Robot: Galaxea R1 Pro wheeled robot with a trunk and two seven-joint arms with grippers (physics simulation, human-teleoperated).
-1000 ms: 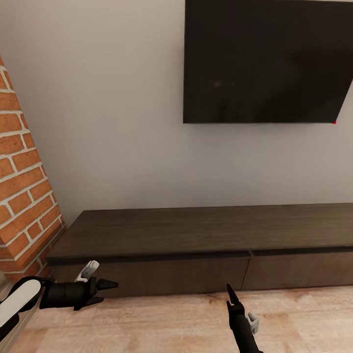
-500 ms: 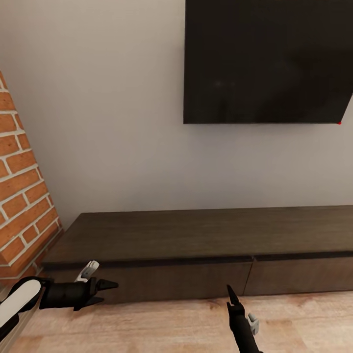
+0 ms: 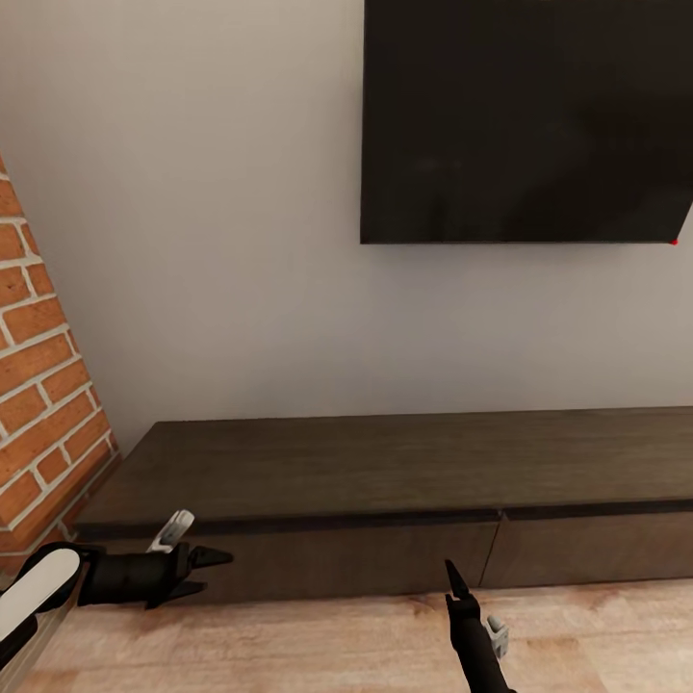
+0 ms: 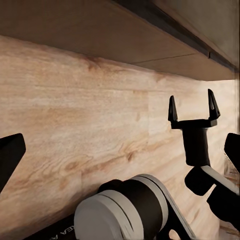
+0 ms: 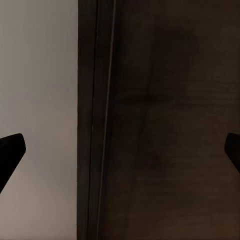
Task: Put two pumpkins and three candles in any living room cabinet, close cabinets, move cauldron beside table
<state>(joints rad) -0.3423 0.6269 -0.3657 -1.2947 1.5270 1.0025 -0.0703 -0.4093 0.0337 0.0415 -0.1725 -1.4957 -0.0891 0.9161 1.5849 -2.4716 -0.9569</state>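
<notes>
Ahead of you the pale grey wall (image 3: 221,241) takes up most of the head view, with a black wall-mounted television (image 3: 525,120) hung at upper right and a slanted red brick wall (image 3: 43,385) closing off the left edge. Below them the cabinet (image 3: 385,462) runs along the foot of the wall as a long low dark brown unit; its 2 visible drawer fronts sit flush and closed, meeting at a seam right of centre. Light wood plank floor (image 3: 337,640) lies between you and the cabinet. Your left gripper (image 3: 214,568) is held low over the floor just in front of the cabinet's left drawer front, pointing right, its 2 dark fingers spread apart. Your right gripper (image 3: 450,576) points up toward the cabinet front near that seam; from your head view it is seen edge-on, but the left wrist view shows the right gripper (image 4: 193,107) with its 2 fingers set wide apart and nothing between them. In the right wrist view the dark cabinet (image 5: 170,120) surface meets the grey wall (image 5: 37,100).
</notes>
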